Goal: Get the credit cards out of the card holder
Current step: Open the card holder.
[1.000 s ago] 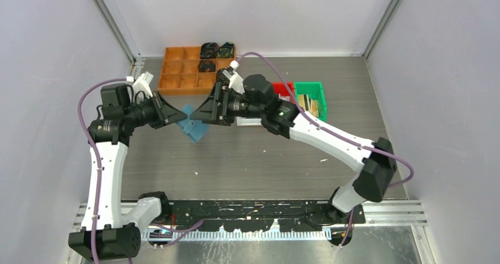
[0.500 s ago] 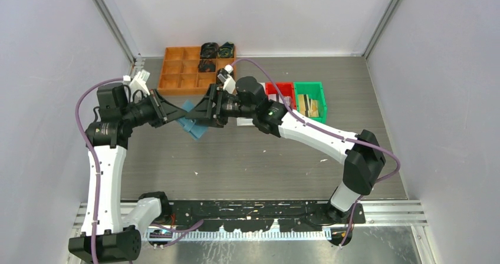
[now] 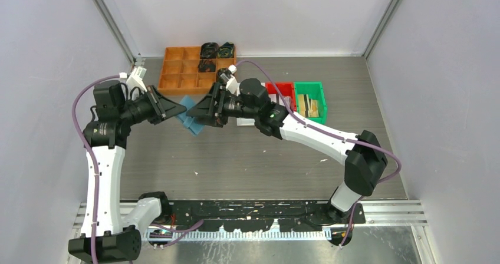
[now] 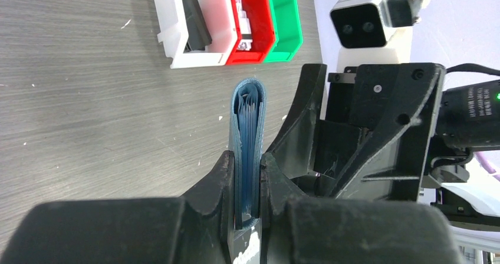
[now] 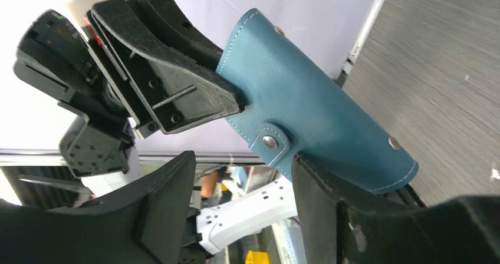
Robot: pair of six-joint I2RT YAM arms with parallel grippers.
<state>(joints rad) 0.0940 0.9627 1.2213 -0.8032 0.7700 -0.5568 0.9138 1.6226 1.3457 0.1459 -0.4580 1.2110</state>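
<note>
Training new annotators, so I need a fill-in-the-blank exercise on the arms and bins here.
The left gripper holds a ___ card holder.
The right gripper has its jaws ___.
The middle bin, between the white bin and the green bin, is ___.
Missing: blue; open; red.

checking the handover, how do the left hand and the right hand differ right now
The left hand is shut, clamping the blue card holder by one edge; the right hand is open and grips nothing. The left hand points toward the robot's right, the right hand toward its left, tip to tip. Both are black and meet at the holder.
</note>
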